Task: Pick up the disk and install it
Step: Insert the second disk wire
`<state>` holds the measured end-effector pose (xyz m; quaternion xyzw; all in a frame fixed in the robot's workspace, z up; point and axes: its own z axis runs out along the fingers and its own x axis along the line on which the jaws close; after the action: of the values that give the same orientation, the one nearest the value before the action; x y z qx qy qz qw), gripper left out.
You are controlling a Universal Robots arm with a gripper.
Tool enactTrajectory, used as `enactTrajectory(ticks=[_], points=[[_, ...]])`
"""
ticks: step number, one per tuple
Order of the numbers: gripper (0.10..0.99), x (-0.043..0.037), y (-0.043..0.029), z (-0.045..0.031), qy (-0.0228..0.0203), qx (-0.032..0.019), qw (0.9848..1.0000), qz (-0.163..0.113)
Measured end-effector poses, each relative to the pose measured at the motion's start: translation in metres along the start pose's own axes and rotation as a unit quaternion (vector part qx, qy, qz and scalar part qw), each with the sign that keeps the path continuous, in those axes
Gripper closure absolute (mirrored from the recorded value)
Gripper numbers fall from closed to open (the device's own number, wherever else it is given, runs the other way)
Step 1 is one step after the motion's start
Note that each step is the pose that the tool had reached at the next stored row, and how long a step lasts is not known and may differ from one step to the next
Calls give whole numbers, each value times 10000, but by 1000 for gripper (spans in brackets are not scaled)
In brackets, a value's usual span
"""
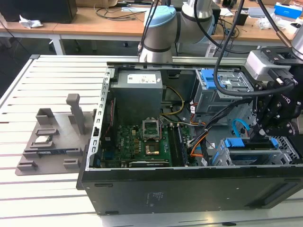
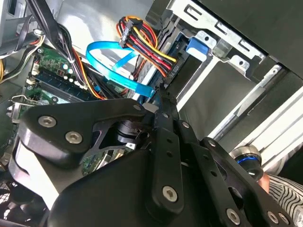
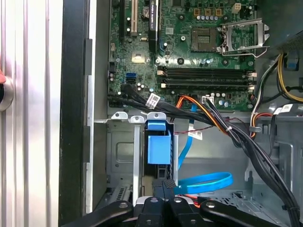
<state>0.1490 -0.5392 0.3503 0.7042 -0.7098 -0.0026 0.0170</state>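
A white slatted metal table (image 1: 47, 80) stands before wooden desks (image 1: 94, 23) with cables on them, and it carries an open black computer case (image 1: 189, 189) with a green motherboard (image 1: 142, 144) inside, and a grey plastic tray (image 1: 28, 165) at the exterior view's left. In the case's grey sheet-metal cage (image 1: 284, 151) sits the disk (image 1: 246, 145), flat and rectangular, its smooth blue plastic carrier end visible in the first wrist view (image 3: 158, 147). The black gripper (image 3: 164, 183) is above the cage, its thin fingers (image 3: 161, 185) pressed together with nothing between them, the tips just beside the blue carrier; I cannot tell if they touch.
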Motion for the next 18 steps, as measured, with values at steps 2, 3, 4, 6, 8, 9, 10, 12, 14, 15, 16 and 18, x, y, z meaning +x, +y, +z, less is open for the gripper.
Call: enactTrajectory(ticks=[2,3,4,6,8,9,10,12,14,15,16,18], points=[[980,-5,-13,5,1,0,10000,0],[980,-6,-21,7,1,0,10000,0],[980,-6,-25,9,1,0,10000,0],[980,-6,-30,14,2,0,10000,1],[980,-7,-31,20,2,0,10000,1],[980,-7,-32,25,1,0,10000,0],[980,-6,-32,29,2,0,10000,1],[980,-6,-32,45,2,0,10000,5],[980,-7,-33,76,6,0,10000,8],[980,-7,-33,76,6,-1,10000,7],[980,-6,-33,77,5,0,10000,7],[980,-7,-33,80,3,0,10000,7]])
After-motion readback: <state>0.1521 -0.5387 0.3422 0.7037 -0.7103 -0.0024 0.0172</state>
